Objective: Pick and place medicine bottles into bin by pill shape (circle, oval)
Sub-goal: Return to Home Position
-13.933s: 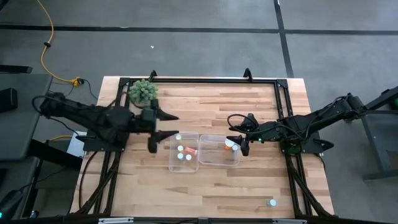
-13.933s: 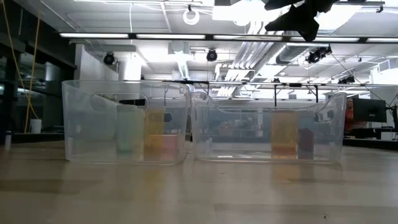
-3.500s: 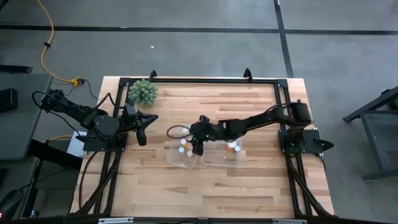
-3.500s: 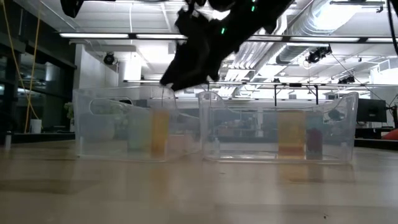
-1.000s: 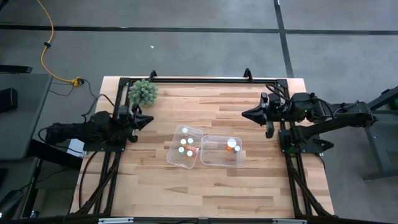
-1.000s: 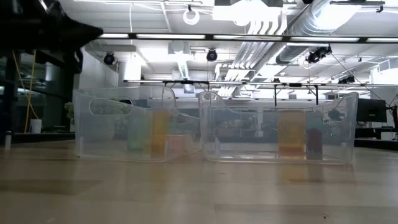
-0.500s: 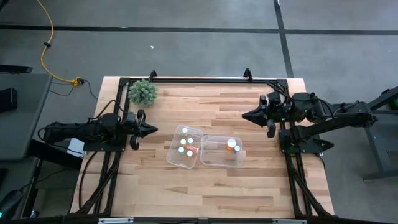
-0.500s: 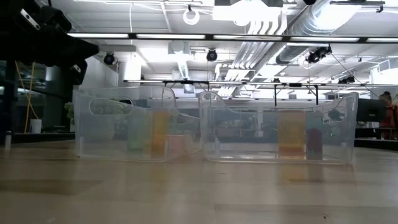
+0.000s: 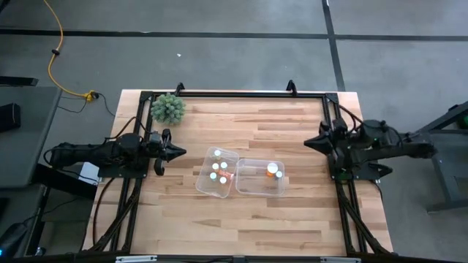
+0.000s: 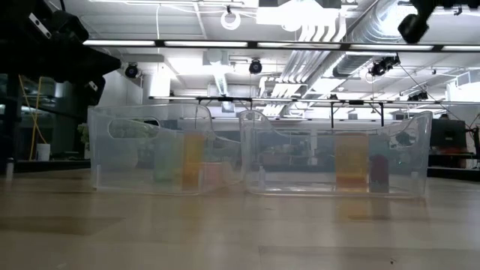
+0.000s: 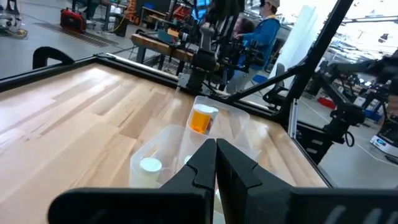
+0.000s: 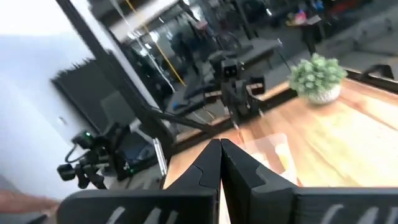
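**High view:** left gripper [image 9: 172, 152] sat at the table's left edge and right gripper [image 9: 310, 142] at its right edge, both well apart from the bins. Medicine bottles [image 9: 217, 166]: approx. 5 white caps in left bin [image 9: 202, 183], and 1 orange bottle [image 9: 273, 169] and 1 smaller, darker one in right bin [image 9: 256, 191]. None showed loose on the wood. Left bin lay skewed, its corner at right bin. Probable risk: a later reach aimed as if the bin were square could clip its rim and shove it.

**Low view:** the 2 bins stood side by side w/ bottles inside. Pill shapes were unreadable, so a mis-sort couldn't be ruled out.

**Left wrist view:** fingers [image 11: 198, 169] were pressed together w/ nothing btw them.

**Right wrist view:** fingers [image 12: 205, 167] were likewise closed and empty. Plant [image 12: 317, 74] stood far off, no hazard.
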Motion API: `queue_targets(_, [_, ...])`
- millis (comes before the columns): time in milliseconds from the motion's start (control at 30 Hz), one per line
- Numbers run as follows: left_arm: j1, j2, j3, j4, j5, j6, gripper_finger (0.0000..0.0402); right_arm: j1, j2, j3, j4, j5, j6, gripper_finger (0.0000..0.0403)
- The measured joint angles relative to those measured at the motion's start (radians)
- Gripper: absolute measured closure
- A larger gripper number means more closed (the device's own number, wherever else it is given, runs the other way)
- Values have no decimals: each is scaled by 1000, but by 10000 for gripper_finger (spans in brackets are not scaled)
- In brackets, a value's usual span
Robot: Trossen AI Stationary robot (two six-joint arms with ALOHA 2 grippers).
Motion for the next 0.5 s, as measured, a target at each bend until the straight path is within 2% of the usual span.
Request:
queue_targets(133, [0,0,0,0,0,0,398,2,-170,-199,123,-23,-29,403])
queue_targets(267, [0,0,0,0,0,0,397,2,-309,-328,140,-21,-36,403])
queue_targets(500, [0,3,1,0,-5,-1,396,-4,-314,-457,288,-3,-161,403])
